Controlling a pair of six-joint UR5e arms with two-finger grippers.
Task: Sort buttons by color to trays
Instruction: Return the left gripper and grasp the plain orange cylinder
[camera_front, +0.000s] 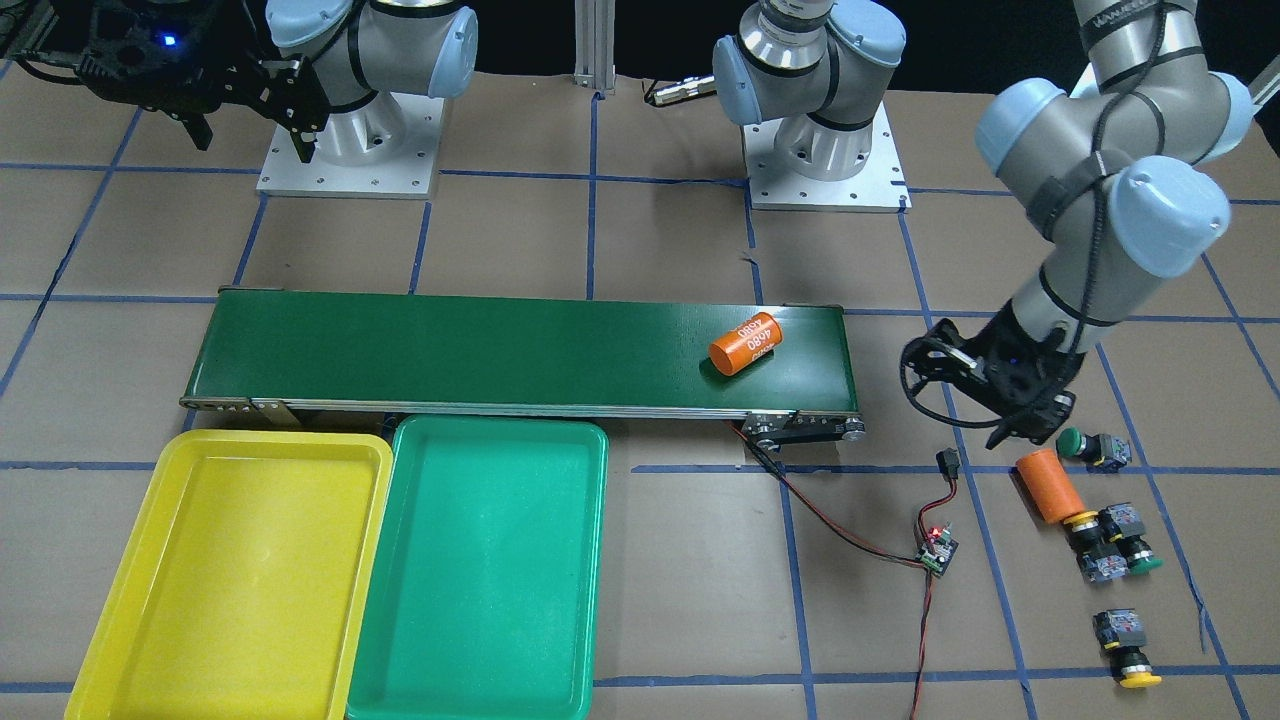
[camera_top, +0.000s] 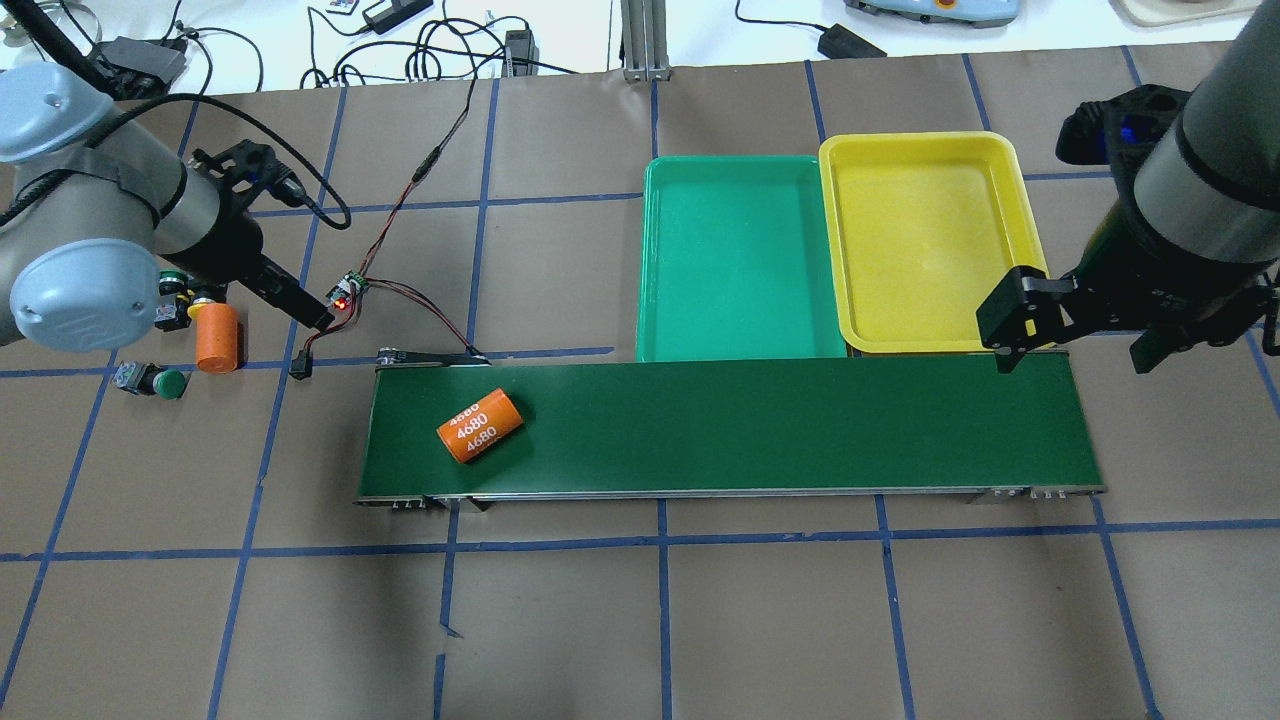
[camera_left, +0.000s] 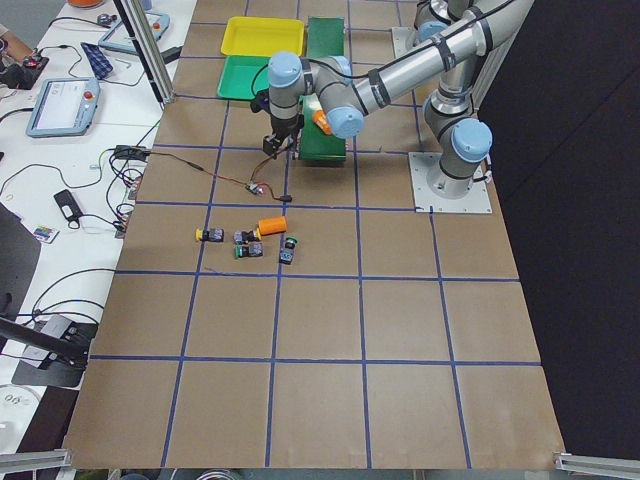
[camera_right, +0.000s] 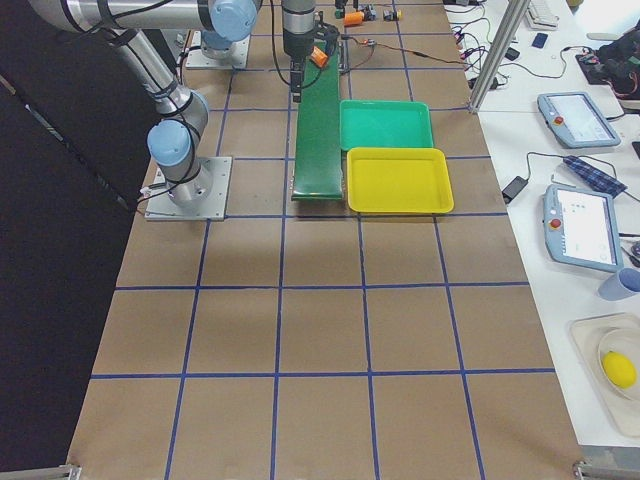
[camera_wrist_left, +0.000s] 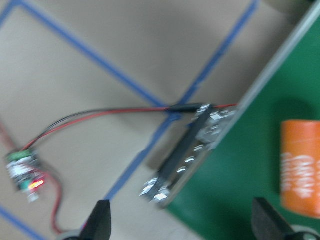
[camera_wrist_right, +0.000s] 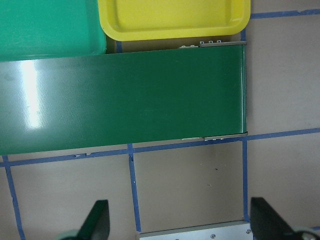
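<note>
Left fingers (camera_wrist_left: 99, 220) wide apart, empty, right fingers (camera_wrist_right: 98, 217) wide, empty

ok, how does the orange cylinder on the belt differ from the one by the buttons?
The belt cylinder lies alone on the green conveyor belt. The table cylinder lies on the brown paper, one end seemingly touching a yellow button. The belt cylinder shows white 4680 print, while the table cylinder shows no print in these views. Both are orange, look alike in size, and lie on their sides.
</note>
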